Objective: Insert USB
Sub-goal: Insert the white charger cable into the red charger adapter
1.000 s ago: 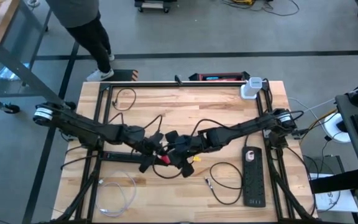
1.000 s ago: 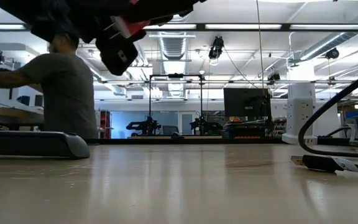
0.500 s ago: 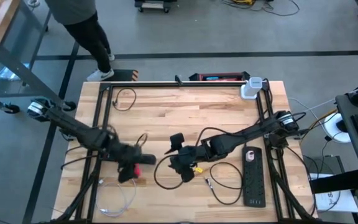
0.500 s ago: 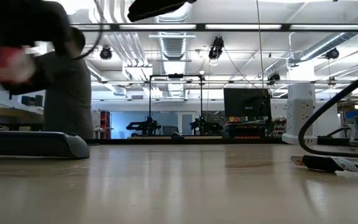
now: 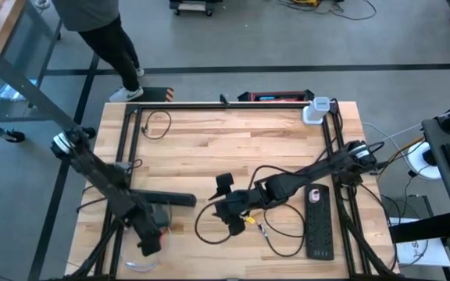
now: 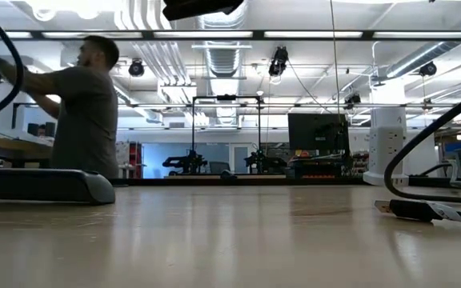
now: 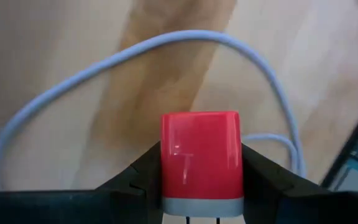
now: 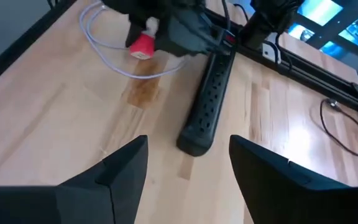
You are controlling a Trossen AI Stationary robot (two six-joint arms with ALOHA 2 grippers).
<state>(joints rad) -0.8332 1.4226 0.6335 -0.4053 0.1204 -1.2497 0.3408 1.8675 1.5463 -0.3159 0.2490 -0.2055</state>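
A red charger block with a grey base sits in my left gripper, which is shut on it near the table's near left corner. The right wrist view shows the same block. Under it a white cable lies looped on the wood. My right gripper hangs open with nothing in it near the table's middle, over a loop of black cable whose small plug end lies on the table. My left gripper pinches the red block between its two fingers, one on each of two opposite sides, close to the grey base. The red end sticks out past the fingertips. The fingers slant down toward the table, and the block is over the white cable.
A black power strip lies just beyond my left gripper, and another lies along the right edge. A thin black cable coil and a white adapter lie at the far side. A person stands beyond the far left corner.
My left gripper has swung from the table's middle toward the near left corner, carrying the red block with it. My right gripper, which was close against it, has stayed near the middle and shifted a little toward the near edge.
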